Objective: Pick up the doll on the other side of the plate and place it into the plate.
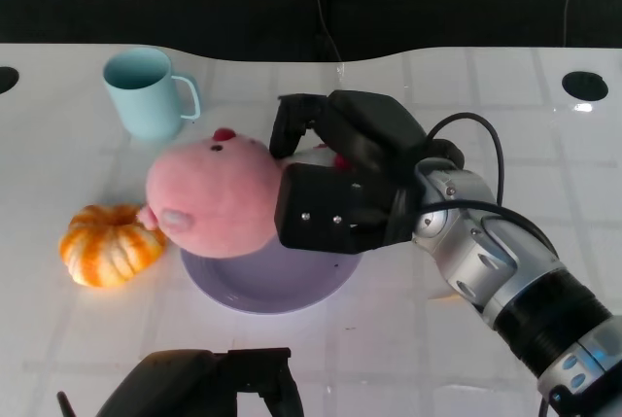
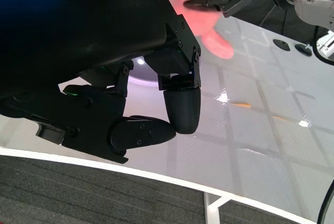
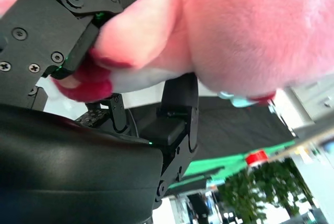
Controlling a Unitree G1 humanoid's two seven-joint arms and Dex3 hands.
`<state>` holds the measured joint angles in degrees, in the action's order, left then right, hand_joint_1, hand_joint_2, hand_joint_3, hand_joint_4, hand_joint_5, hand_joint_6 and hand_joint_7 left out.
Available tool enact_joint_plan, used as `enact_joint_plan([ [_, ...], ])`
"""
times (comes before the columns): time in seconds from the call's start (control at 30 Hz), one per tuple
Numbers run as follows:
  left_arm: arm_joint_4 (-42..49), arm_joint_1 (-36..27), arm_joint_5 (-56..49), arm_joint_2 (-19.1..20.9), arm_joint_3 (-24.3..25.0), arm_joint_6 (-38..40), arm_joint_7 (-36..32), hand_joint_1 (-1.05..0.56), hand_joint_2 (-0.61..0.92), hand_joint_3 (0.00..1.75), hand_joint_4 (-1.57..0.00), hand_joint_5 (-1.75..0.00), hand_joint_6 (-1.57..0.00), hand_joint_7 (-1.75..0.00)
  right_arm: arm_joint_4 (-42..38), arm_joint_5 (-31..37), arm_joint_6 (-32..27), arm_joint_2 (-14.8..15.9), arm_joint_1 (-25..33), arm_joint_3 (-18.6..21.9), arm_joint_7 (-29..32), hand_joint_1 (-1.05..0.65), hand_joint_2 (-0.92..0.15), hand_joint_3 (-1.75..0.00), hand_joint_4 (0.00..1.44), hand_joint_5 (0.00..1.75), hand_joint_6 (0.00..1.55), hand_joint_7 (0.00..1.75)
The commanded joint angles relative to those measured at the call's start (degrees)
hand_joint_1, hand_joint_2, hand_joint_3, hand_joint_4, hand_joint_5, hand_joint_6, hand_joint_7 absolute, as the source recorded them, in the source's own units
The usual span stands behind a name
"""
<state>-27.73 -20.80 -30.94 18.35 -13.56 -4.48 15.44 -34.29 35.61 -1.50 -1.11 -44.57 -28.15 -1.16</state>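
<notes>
1. The counter (image 1: 505, 106) carries a purple plate (image 1: 262, 286), with an orange pumpkin (image 1: 107, 245) beside it and a blue mug (image 1: 146, 91) farther back.
2. The pink doll (image 1: 209, 198) hangs over the plate's far-left rim, likely for lowering into it.
3. The right hand (image 1: 335, 169) reaches in from the side, fingers clamped on the doll.
4. The left hand (image 2: 151, 114) waits at the near edge, fingers curled in, holding nothing.

Doll (image 1: 212, 201) over plate (image 1: 267, 286), held by right hand (image 1: 335, 179) from its right. Pumpkin (image 1: 109, 244) just left of plate. Mug (image 1: 148, 92) behind, far-left. Left hand (image 1: 209, 386) at near edge.
</notes>
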Motion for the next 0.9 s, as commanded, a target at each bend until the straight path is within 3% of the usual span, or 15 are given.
enact_joint_plan([
  [0.03,-0.5,0.2,0.1,0.8,0.4,-0.2,-0.3,-0.27,0.85,0.47,-0.67,-1.52,-0.68,-1.22,2.8,0.6,-2.2,2.0,-1.0,-0.2,-3.4,-0.34,-0.82,-0.28,0.76,1.12,0.83,0.23],
  [0.07,-0.4,0.2,0.2,0.8,0.5,-0.3,-0.3,-0.27,0.85,0.47,-0.68,-1.52,-0.69,-1.22,3.4,0.8,-2.6,2.4,-0.9,-0.2,-4.2,-0.38,-0.88,-0.19,0.74,0.87,0.8,0.11],
  [0.1,-0.5,0.2,0.2,0.8,0.5,-0.1,-0.2,-0.27,0.85,0.47,-0.68,-1.52,-0.69,-1.22,4.2,1.2,-3.1,3.2,-0.8,-0.5,-5.3,-0.4,-0.9,-0.16,0.72,0.77,0.78,0.07],
  [0.17,-0.5,0.2,0.2,0.9,0.5,0.1,0.0,-0.28,0.86,0.46,-0.68,-1.51,-0.69,-1.21,6.0,1.4,-4.0,4.5,-0.5,-0.6,-8.0,-0.51,-0.92,-0.19,0.49,0.56,0.62,0.01],
  [0.33,-0.3,0.4,-0.1,1.2,0.6,-0.1,0.0,-0.28,0.86,0.46,-0.68,-1.51,-0.69,-1.22,13.3,1.7,-6.6,7.9,0.7,-0.9,-15.3,-0.75,-0.92,-0.23,0.15,0.34,0.2,0.0],
  [0.4,-0.2,0.5,-0.1,1.2,0.6,-0.1,-0.1,-0.28,0.86,0.45,-0.68,-1.51,-0.69,-1.22,15.9,2.2,-7.4,9.0,0.9,-1.2,-17.6,-0.84,-0.92,-0.25,0.06,0.3,0.1,0.0],
  [0.57,0.4,0.6,0.2,1.3,0.6,-0.8,-0.6,-0.27,0.86,0.45,-0.68,-1.51,-0.69,-1.22,22.8,2.0,-9.1,11.6,2.0,-0.9,-23.3,-0.97,-0.92,-0.28,0.01,0.3,0.03,0.0],
  [0.77,-0.7,0.4,-0.9,1.0,0.1,1.0,0.1,-0.27,0.88,0.45,-0.67,-1.52,-0.68,-1.22,32.3,0.2,-9.3,15.6,6.3,1.6,-27.8,-0.97,-0.92,-0.27,0.01,0.32,0.04,0.01],
  [0.9,-1.6,0.5,-1.0,0.9,-0.2,2.0,0.5,-0.28,0.88,0.44,-0.66,-1.53,-0.68,-1.22,40.2,-1.7,-9.0,19.4,11.7,5.1,-28.9,-0.92,-0.92,-0.27,0.08,0.37,0.07,0.02],
])
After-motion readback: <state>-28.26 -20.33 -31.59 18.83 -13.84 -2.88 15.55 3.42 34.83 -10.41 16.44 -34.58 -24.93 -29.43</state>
